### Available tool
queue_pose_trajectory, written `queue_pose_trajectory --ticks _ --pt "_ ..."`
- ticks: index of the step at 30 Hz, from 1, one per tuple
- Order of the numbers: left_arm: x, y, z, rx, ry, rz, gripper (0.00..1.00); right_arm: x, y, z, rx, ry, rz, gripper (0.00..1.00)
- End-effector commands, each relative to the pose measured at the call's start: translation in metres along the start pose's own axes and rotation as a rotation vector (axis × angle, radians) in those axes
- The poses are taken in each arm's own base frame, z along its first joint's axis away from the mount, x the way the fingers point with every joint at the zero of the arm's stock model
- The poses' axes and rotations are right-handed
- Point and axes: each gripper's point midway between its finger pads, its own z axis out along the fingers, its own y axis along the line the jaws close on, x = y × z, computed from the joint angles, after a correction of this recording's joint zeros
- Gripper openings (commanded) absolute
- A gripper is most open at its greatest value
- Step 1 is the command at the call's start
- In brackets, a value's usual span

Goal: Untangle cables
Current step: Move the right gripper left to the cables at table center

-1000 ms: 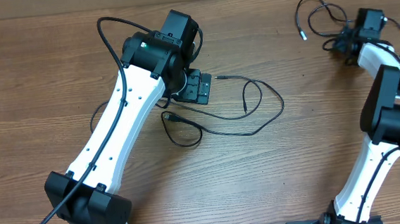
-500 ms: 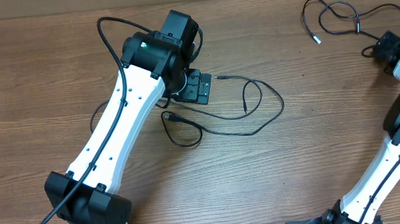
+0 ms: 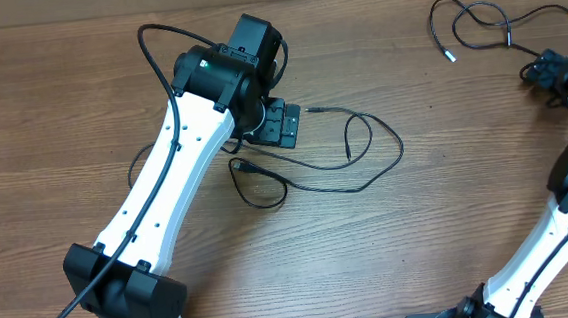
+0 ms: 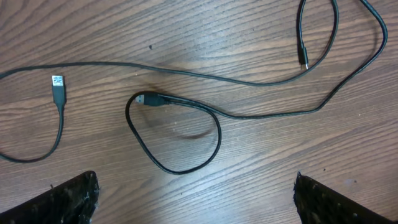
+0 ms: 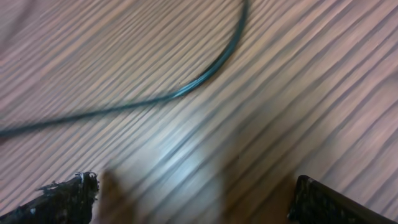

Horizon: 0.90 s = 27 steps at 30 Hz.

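Overhead: one cable (image 3: 504, 25) lies far right, the looped cables (image 3: 347, 147) at centre. Your left gripper (image 4: 196, 199) and right gripper (image 5: 199, 199) stand wide, apparently empty, though the right wrist view is blurred. Pinch a single strand, clear of crossings.

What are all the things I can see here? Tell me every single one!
middle cables: at least two, black and thin, lying in loose loops in the middle of the table under the left arm's jaws; three plug ends show.
far cable: one, black with a silver tip, looped at the top right corner, near the right arm's jaws.
table: one, brown wood, under everything.
left arm: one, white and black, reaching from the bottom left to the middle; jaws open, holding nothing.
right arm: one, white and black, along the right edge; jaws open, holding nothing.
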Motion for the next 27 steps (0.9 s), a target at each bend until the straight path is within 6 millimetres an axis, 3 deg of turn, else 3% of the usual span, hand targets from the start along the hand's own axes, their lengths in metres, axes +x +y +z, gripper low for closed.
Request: queue_pose_trajectory --ticks 1,2,5,11,15,27 --pt "0.000 -0.002 -0.002 0.009 -0.005 0.011 1.00 -0.004 0.058 -0.043 -0.267 0.031 0.013 1.00" --pt "0.000 -0.002 -0.002 0.009 -0.005 0.011 1.00 -0.018 0.081 -0.075 -0.368 0.004 -0.004 1.00" --pt "0.000 -0.002 -0.002 0.009 -0.005 0.011 1.00 -0.031 0.114 -0.123 -0.502 -0.019 -0.039 1.00" --pt "0.000 -0.002 -0.002 0.009 -0.005 0.011 1.00 -0.025 0.163 -0.203 -0.667 -0.004 -0.109 1.00" --pt "0.000 -0.002 -0.002 0.009 -0.005 0.011 1.00 0.002 0.186 -0.227 -0.692 0.075 -0.149 1.00" --pt "0.000 -0.002 -0.002 0.009 -0.005 0.011 1.00 0.108 0.236 -0.255 -0.701 0.374 -0.311 1.00"
